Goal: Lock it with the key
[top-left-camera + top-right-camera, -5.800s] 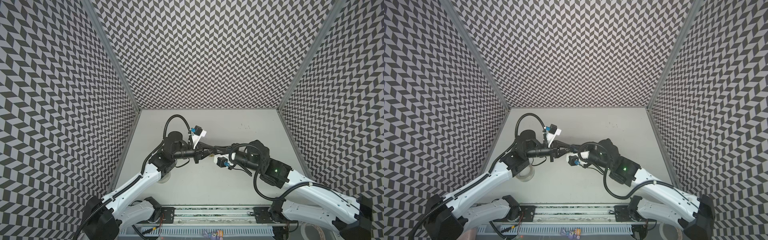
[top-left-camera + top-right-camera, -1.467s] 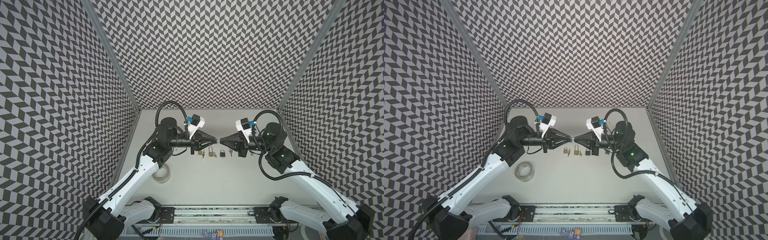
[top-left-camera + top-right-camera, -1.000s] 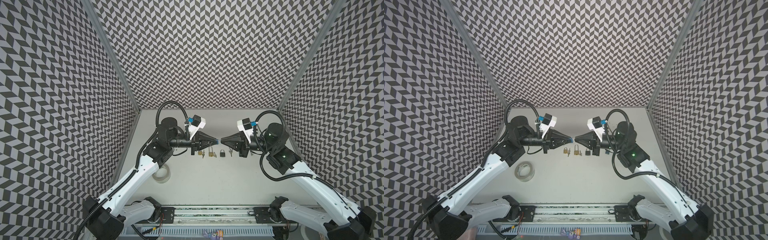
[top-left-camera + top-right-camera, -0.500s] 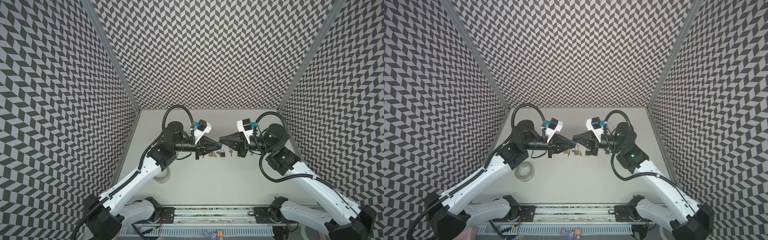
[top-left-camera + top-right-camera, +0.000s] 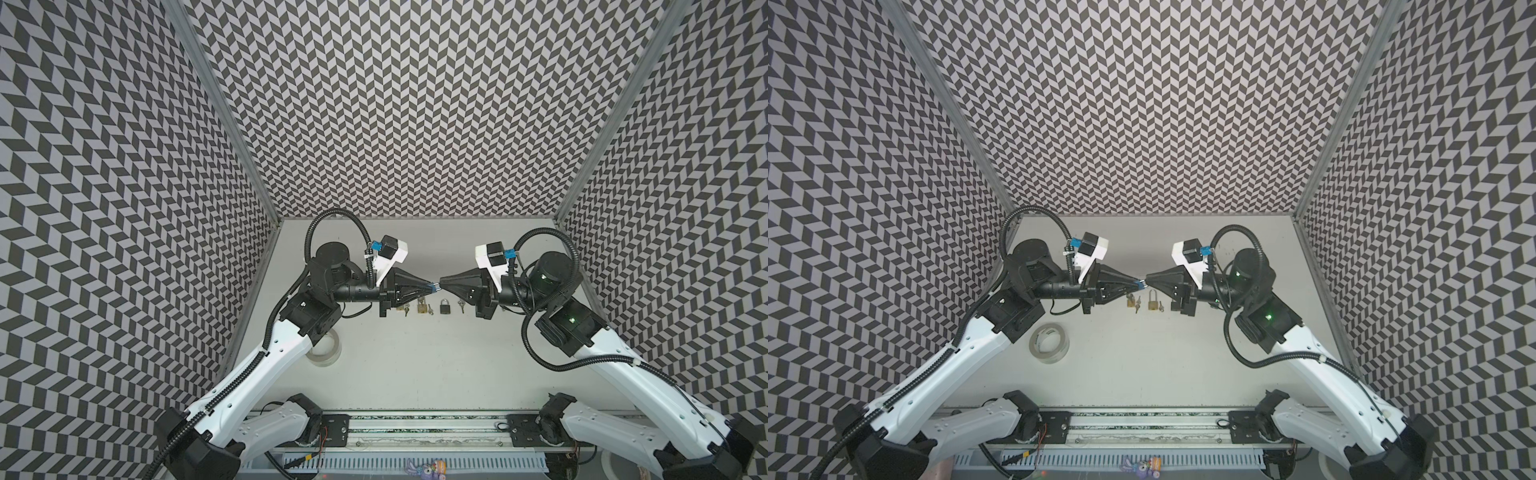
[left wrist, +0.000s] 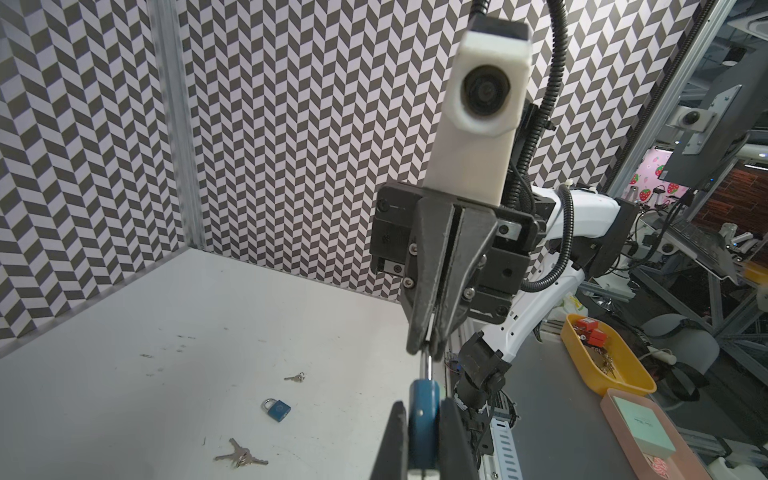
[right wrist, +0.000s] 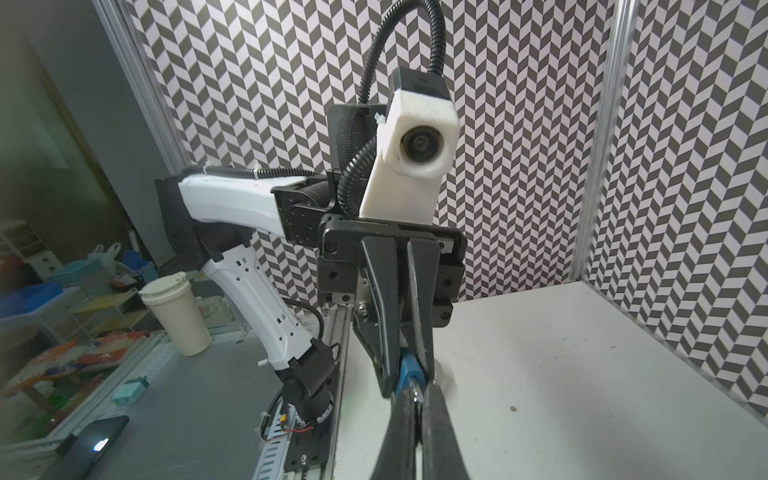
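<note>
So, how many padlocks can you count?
5: a blue padlock in the left claw, two brass padlocks, a dark padlock and another blue padlock on the table; others may be hidden.

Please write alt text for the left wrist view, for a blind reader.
The left gripper holds a blue padlock, and the right gripper, facing it, pinches a thin metal piece sticking out of it. On the white table lie a second blue padlock and loose keys.

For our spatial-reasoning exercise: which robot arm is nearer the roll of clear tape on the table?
Left. The tape roll lies close beside the left arm, by its white forearm; the right arm is on the opposite side, far from it.
</note>
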`<state>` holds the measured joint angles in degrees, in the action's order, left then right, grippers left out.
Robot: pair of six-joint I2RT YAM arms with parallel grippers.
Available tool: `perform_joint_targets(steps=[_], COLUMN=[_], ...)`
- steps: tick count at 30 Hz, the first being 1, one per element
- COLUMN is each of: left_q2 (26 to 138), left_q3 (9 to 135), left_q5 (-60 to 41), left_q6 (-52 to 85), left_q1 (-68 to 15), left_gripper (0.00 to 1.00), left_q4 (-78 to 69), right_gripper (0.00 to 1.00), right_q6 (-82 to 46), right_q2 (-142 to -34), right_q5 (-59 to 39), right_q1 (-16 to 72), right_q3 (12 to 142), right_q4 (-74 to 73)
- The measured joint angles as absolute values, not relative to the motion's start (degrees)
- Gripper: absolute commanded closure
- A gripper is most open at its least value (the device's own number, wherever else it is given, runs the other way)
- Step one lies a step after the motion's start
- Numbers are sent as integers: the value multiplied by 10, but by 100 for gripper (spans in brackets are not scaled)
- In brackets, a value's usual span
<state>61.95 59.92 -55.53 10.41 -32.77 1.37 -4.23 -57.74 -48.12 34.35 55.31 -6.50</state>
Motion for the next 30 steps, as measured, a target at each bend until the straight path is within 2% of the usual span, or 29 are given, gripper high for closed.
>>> perform_joint_targets(steps=[4,7,16,21,25,30], left_q2=[621,619,616,624,629,630], left_q3=[601,601,601,601,601,601], left_q5=[-562,-557,-556,-558,-559,-562], left_q6=[114,116,116,116,116,120], left_q1=[-322,-317,-317,-317,-317,-317], left_gripper=[61,54,55,61,62,73], left_q4=[6,1,-10,-17,-17,-20], right_gripper=[100,100,100,100,100,100], right_q6=[-90,-98,-86,-84,-81,-80], right_q2=[-574,-567,-538,-538,-538,-538], right_q5=[-482,-463,-417,-411,-411,-411], right_q1=[343,343,339,338,336,336], right_q3=[533,532,537,537,538,538], right_q4=[-108,-109,-96,-89,-88,-86])
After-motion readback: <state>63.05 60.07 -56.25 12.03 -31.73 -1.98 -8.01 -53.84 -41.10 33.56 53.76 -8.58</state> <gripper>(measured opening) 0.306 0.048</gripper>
